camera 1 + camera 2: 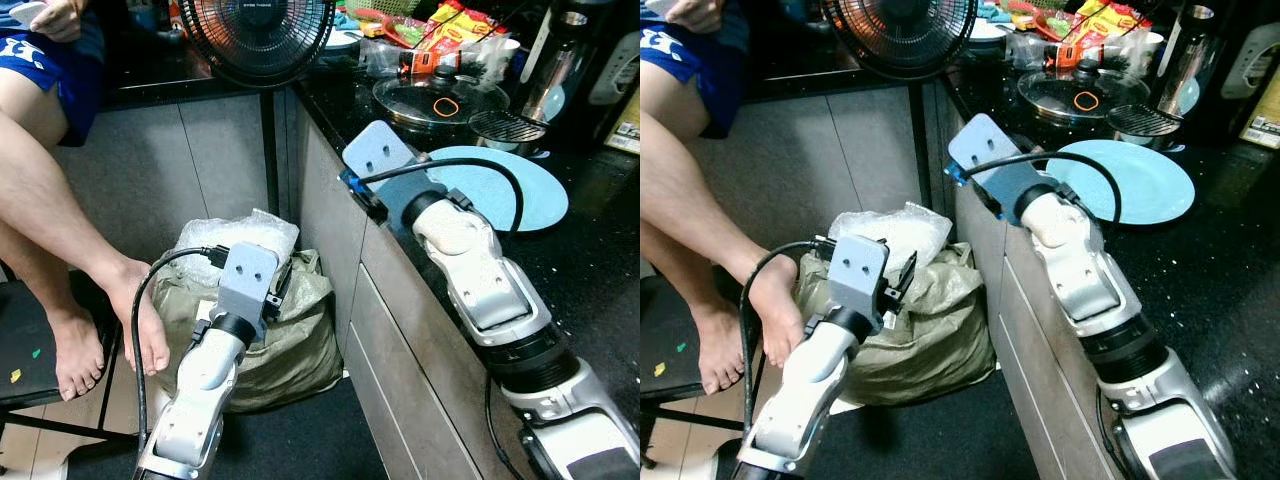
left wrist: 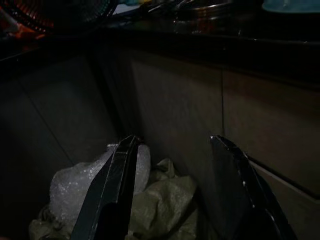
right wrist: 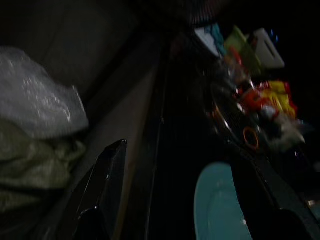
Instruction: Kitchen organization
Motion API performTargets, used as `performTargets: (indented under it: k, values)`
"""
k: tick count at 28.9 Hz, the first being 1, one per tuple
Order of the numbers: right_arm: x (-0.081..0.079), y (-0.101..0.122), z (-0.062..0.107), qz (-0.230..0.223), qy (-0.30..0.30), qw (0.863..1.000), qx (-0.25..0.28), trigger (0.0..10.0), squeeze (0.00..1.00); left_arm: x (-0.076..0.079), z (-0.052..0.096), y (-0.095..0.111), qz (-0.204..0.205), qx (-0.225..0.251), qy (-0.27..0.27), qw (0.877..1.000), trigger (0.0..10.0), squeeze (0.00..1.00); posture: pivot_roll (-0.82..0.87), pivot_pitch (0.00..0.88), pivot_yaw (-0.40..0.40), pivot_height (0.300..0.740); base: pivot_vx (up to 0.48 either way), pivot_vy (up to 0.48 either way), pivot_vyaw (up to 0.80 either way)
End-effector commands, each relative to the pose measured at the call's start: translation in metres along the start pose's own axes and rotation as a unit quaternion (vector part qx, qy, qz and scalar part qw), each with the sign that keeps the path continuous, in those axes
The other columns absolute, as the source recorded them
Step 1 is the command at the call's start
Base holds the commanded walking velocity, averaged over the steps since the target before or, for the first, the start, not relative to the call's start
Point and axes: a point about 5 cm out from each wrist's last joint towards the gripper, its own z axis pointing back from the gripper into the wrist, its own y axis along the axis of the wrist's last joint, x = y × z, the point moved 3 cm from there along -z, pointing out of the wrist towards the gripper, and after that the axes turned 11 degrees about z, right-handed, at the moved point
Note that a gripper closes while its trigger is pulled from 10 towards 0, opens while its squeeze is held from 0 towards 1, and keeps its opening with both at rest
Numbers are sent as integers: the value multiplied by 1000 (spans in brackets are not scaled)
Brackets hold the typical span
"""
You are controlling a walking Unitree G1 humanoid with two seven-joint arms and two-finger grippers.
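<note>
A light blue plate (image 1: 540, 195) lies flat on the black counter (image 1: 600, 260). Behind it stand a pan with a glass lid (image 1: 440, 100) and a dark wire strainer (image 1: 505, 125). My right gripper (image 3: 177, 155) is open at the counter's front edge, just left of the plate, with nothing between its fingers. My left gripper (image 2: 174, 140) hangs low in front of the cabinet doors, above an olive green sack (image 1: 300, 340) topped with bubble wrap (image 1: 235, 235). It is open and holds nothing.
A standing fan (image 1: 258, 35) rises at the counter's left end. Snack packets (image 1: 460, 25) and a dark bottle (image 1: 560, 50) crowd the counter's back. A seated person's bare leg and foot (image 1: 140, 320) reach down beside the sack, over a black stool (image 1: 30, 350).
</note>
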Motion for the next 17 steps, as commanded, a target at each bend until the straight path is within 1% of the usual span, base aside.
performTargets:
  k: [1,4,6,8,10,14,17]
  values:
    - [1,-2,-1,8,3,1000,-16,10000,0,-1,1,-3,-1,-9,2,1000,10000,0,0,0,0,736,0,0,0]
    - [-2,-11,-1,-17,16,999,-40,10000,0,-1,1,-4,-1,-10,2,1000,10000,0,0,0,-1,736,0,0,0]
    - [-2,-15,-1,-19,15,998,-51,10000,0,-1,1,-4,-1,-11,2,1000,10000,0,0,0,-1,736,0,0,0]
    - [2,-27,-2,37,-3,996,-83,10000,0,-1,1,-5,-1,-12,2,1000,10000,0,0,0,-1,736,0,0,0]
    - [6,-38,-5,70,-26,989,-127,10000,0,-1,1,-5,-1,-13,2,1000,10000,0,0,0,-2,736,0,0,0]
    - [8,-37,-10,71,-45,987,-135,10000,0,0,1,-5,-1,-13,0,1000,10000,0,1,0,-3,736,0,0,0]
    - [7,-38,-14,90,-45,984,-144,10000,0,1,2,-5,-1,-13,-1,1000,10000,0,5,0,-6,736,0,0,0]
